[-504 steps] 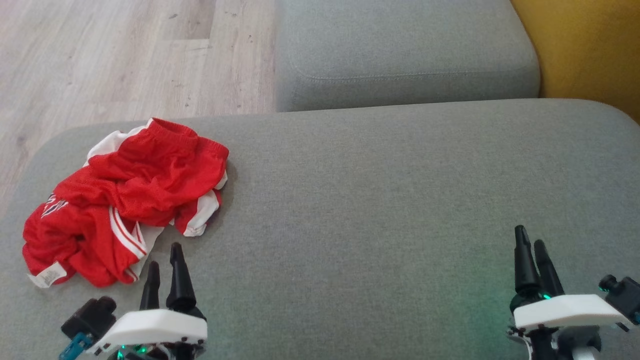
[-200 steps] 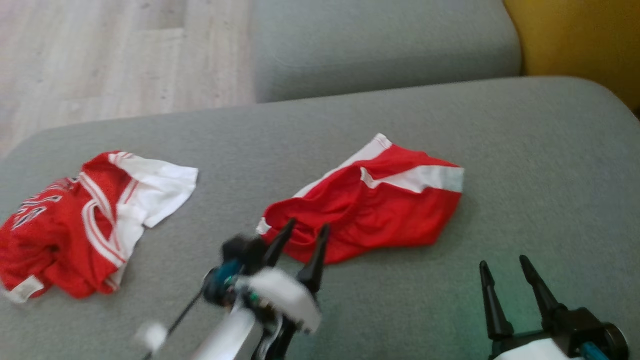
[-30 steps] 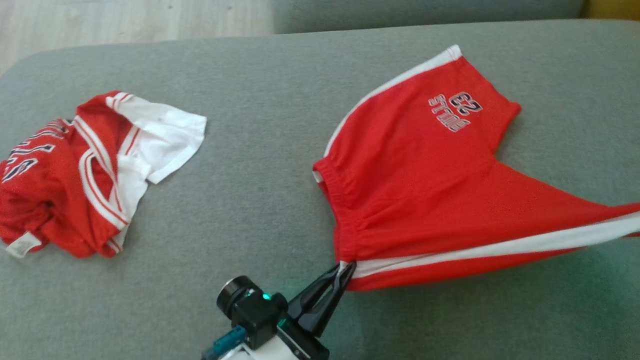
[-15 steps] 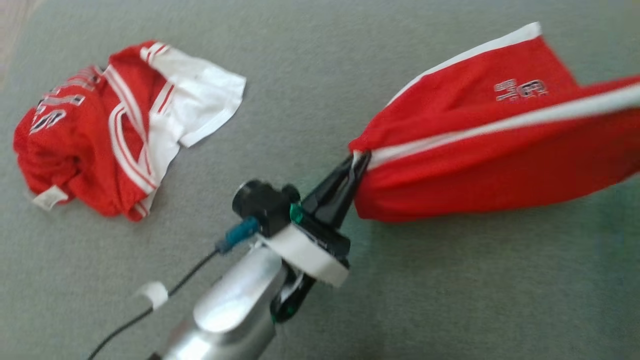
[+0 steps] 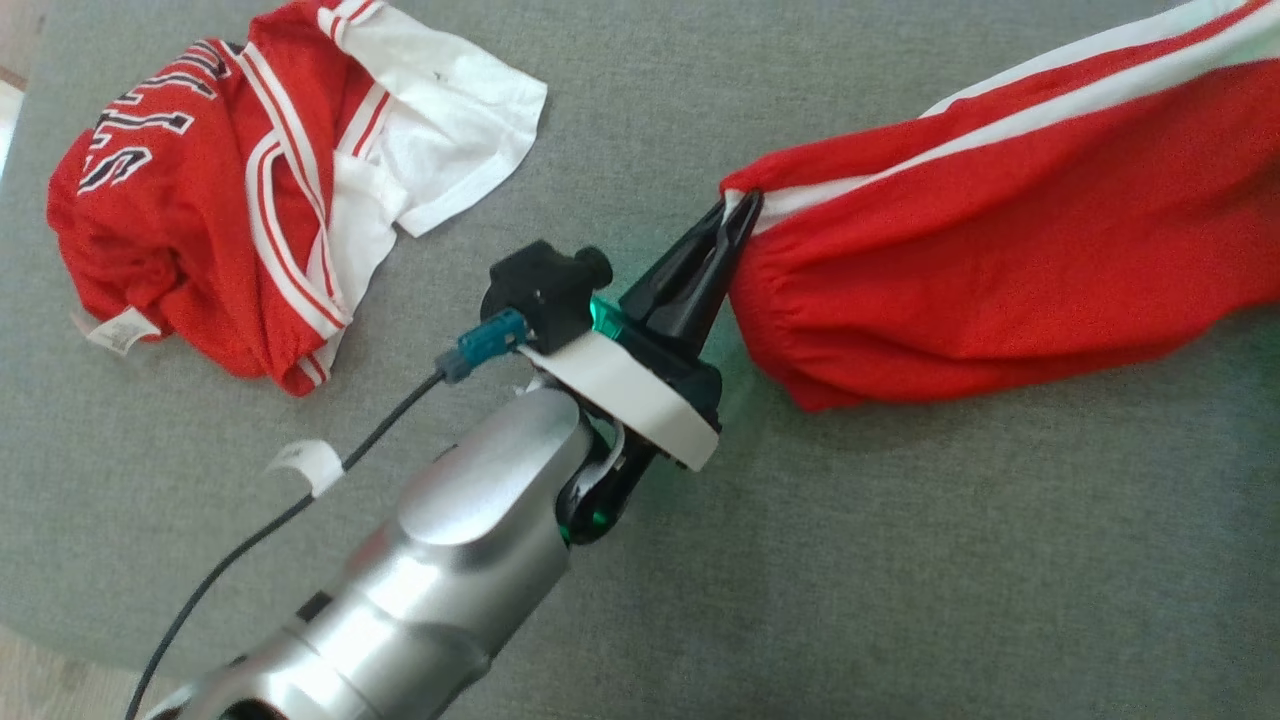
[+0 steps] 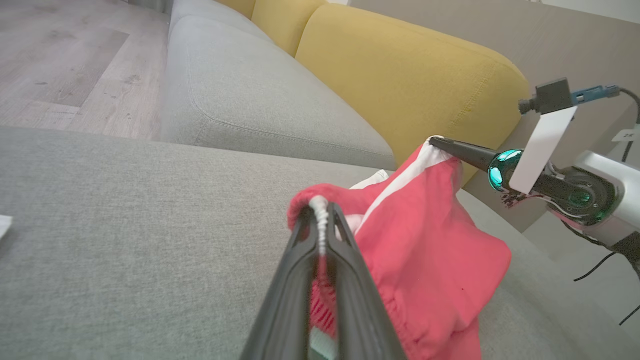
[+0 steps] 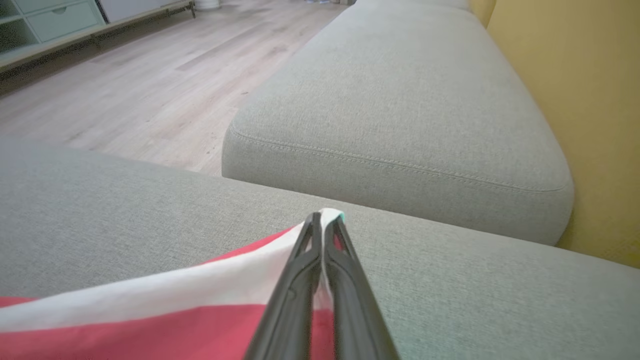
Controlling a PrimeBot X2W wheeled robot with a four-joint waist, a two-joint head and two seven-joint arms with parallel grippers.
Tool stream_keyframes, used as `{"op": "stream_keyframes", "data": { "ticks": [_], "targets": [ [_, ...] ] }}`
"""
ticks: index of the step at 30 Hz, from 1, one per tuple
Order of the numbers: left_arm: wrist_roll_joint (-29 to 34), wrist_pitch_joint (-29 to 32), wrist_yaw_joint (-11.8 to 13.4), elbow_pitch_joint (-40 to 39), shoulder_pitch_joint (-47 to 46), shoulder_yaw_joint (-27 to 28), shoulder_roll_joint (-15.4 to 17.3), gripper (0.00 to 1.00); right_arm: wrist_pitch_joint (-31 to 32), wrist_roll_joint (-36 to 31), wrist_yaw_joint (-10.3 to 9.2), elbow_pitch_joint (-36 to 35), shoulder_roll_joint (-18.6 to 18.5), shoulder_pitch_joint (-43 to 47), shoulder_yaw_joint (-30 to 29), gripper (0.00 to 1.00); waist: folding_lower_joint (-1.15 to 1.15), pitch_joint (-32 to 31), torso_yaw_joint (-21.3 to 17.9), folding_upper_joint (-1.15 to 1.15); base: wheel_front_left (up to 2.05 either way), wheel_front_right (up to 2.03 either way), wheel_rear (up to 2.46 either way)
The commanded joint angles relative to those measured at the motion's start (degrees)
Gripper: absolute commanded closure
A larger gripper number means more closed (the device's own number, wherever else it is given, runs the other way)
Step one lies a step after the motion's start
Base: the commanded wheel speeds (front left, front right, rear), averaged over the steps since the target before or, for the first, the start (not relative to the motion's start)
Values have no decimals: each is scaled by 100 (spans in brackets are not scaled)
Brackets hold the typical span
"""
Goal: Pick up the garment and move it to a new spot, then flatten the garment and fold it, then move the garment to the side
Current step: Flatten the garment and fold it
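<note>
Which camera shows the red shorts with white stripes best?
The head view: most of the red white-striped shorts stretch across it. Left wrist view shows a bunched waistband end; right wrist view, one striped corner.

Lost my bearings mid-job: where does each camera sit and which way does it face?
Head view: from the head, down onto the grey fabric sofa seat; silvery left forearm and left gripper, shut on the red white-striped shorts.
Left wrist view: along its own fingers toward the yellow cushioned backrest; right gripper pinches the shorts too.
Right wrist view: along its own fingers toward the far grey sofa section.
Shared: all views show the shorts.
</note>
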Motion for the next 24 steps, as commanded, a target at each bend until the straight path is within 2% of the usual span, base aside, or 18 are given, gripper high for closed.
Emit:
{"op": "stream_keyframes", "data": {
  "ticks": [1,5,6,7,8,9,10,11,14,17,24],
  "targets": [
    [-89,-29,9,-106,-242,88,44,100,-125,-50,22,72,-178,-224,201,100,-1,104,58,0,0,0,0],
    [-242,-29,9,-15,-372,-10,43,100,-417,-49,22,630,-127,-614,563,100,-1,147,72,0,0,0,0],
    [-263,-29,10,-4,-382,-19,43,100,-539,-30,22,760,-111,-699,621,69,-1,154,72,0,0,0,0],
    [-293,-29,18,11,-373,-28,43,90,-671,4,22,898,-85,-770,653,4,-1,152,74,0,0,0,0],
    [-306,-29,31,25,-359,-40,43,64,-794,67,22,1011,-31,-806,682,0,-1,136,75,0,0,0,0],
    [-326,-29,58,30,-329,-34,43,13,-933,138,22,1101,17,-821,692,0,-1,112,75,0,0,0,0],
    [-326,-29,58,30,-329,-34,43,13,-933,138,22,1101,17,-821,692,0,-1,112,75,0,0,0,0],
    [-326,-29,124,1,-288,26,43,0,-1074,210,22,1170,52,-807,700,0,-1,85,77,0,0,0,0],
    [-191,-29,293,-84,-112,136,43,0,-1428,467,22,1255,69,-609,786,0,-1,-52,76,0,0,0,0],
    [287,-29,541,-264,130,302,43,0,-1611,746,22,1208,47,-233,905,0,-1,-212,70,0,0,0,0],
    [1904,-29,1524,-1356,1036,1120,43,0,-1535,1098,22,1070,-175,580,882,0,-1,-386,210,0,0,0,0]
  ]
}}
